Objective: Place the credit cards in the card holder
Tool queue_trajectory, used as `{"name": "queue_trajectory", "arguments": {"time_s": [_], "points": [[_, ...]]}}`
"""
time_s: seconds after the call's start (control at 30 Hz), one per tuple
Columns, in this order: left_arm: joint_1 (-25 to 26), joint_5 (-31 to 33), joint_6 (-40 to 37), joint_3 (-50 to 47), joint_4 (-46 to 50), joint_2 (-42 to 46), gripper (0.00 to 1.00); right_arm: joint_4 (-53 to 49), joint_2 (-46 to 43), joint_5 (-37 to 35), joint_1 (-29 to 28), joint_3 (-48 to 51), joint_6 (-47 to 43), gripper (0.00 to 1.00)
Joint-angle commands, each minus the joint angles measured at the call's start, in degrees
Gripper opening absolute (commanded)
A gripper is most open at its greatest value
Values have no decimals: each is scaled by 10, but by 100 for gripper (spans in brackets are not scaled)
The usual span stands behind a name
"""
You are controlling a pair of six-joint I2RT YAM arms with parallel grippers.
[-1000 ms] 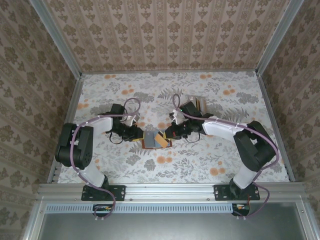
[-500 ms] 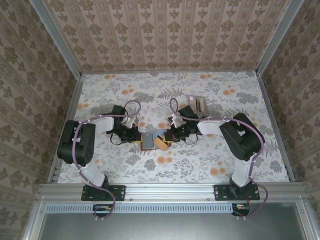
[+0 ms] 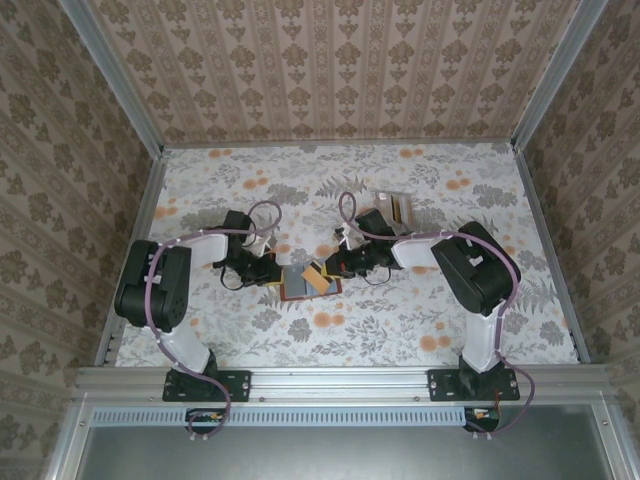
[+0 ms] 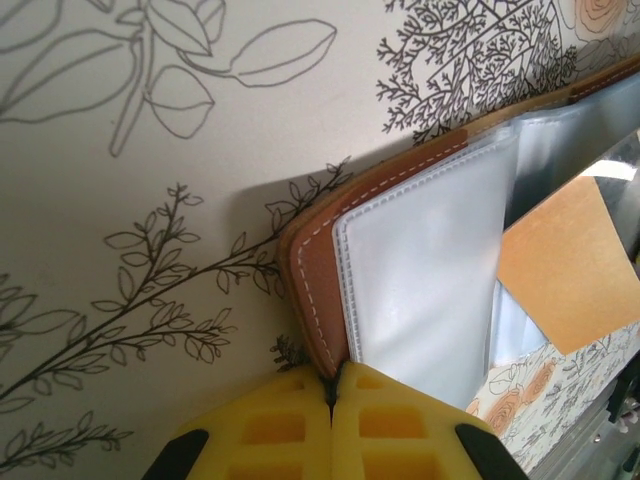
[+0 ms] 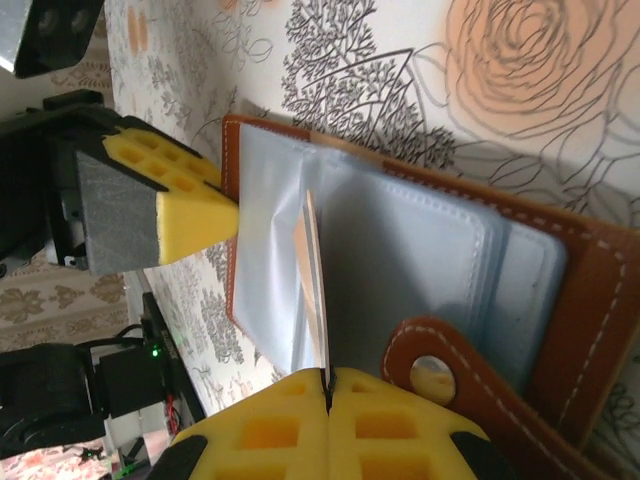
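Note:
The reddish-brown card holder (image 3: 300, 288) lies open on the floral table, its clear sleeves (image 4: 420, 270) fanned up. My left gripper (image 3: 272, 272) is shut on the leather left edge of the card holder (image 4: 310, 270), the yellow pads (image 4: 290, 430) pressed together there. My right gripper (image 3: 336, 267) is shut on a tan credit card (image 3: 314, 277), seen edge-on as the tan card (image 5: 318, 290) standing between the sleeves. The same tan card (image 4: 565, 265) lies partly in front of clear plastic. The closing tab (image 5: 435, 375) with its snap sits beside the right pads (image 5: 400, 430). More credit cards (image 3: 392, 208) lie behind the right arm.
Papered walls with metal rails enclose the table (image 3: 440, 310) on three sides. Both forearms lie low over the table's middle, meeting at the holder. The left gripper's yellow pad (image 5: 185, 205) faces the right wrist camera across the holder.
My right gripper has carried the tan card a little left, further over the open holder, and its arm has folded inward. The left gripper has closed further.

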State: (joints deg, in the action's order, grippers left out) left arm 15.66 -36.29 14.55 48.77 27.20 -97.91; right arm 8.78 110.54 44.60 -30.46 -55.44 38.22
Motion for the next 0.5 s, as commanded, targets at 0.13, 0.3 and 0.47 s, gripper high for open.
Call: {"name": "queue_trajectory", "arguments": {"time_s": [0.13, 0.3, 0.47], "points": [[-1, 30, 11, -12, 1, -18, 3, 51, 10, -57, 2, 10, 43, 0], [-1, 34, 10, -12, 8, -12, 3, 39, -5, -59, 2, 19, 38, 0], [-1, 38, 12, -15, 8, -11, 1, 7, -35, -73, -5, 37, 27, 0]]}}
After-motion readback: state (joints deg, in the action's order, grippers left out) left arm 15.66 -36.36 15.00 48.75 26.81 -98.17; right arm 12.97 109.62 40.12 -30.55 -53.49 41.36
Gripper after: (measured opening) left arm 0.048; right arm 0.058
